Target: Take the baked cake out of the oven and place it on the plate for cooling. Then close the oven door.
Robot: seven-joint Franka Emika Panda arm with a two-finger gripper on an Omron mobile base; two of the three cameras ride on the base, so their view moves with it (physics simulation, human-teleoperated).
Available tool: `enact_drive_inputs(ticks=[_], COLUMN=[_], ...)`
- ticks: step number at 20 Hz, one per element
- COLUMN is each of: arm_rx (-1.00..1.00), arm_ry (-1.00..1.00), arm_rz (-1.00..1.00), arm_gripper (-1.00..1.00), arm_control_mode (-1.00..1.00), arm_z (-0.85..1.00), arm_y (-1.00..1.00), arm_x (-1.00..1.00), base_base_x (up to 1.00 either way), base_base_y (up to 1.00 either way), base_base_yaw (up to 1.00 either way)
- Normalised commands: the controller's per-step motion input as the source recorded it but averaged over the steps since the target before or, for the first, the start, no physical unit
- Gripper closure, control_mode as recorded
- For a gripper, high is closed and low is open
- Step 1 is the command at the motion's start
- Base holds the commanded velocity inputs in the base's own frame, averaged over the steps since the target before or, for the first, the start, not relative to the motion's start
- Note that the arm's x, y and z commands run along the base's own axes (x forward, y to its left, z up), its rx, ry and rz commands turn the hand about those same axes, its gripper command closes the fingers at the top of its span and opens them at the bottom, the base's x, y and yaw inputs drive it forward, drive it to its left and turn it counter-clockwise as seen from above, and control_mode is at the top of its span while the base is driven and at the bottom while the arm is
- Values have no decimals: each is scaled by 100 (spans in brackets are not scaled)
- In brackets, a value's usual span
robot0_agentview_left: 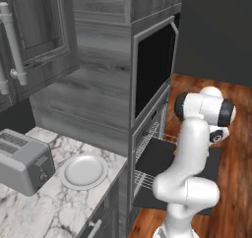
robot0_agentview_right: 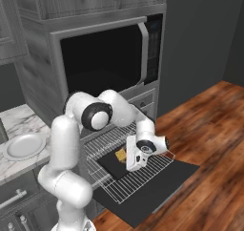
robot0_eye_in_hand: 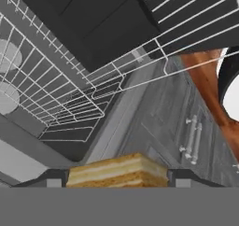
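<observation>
Golden-brown baked cake (robot0_eye_in_hand: 116, 170) between pincer (robot0_eye_in_hand: 115, 178) fingertips, its lower part cut off.

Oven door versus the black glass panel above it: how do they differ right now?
The oven door is swung down flat and open, with a wire rack pulled out over it; the black glass panel stands upright and shut. The oven door sits low near the floor; the glass panel sits higher and looks larger. Both are dark rectangles.

Baked cake (robot0_agentview_right: 121, 154) half hidden behind the gripper (robot0_agentview_right: 131, 164) over the wire rack (robot0_agentview_right: 143, 175); its bottom cut off in hand view.
</observation>
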Motion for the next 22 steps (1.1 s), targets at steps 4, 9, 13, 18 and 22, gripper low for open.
enact_drive_inputs(ticks=[4,9,13,18,22], arm_rx=[-12,-20,-28,-31,-27], arm_ry=[-28,-27,-24,-16,-9], arm_rz=[4,11,19,24,24], arm_gripper=[100,100,100,100,100], arm_control_mode=[-100,-100,-100,-100,-100], arm_z=[100,100,100,100,100], arm_y=[0,7,45,90,89], arm_x=[-89,-91,-73,-46,-30], base_base_x=[0,0,0,0,0], base_base_y=[0,0,0,0,0], base_base_yaw=[0,0,0,0,0])
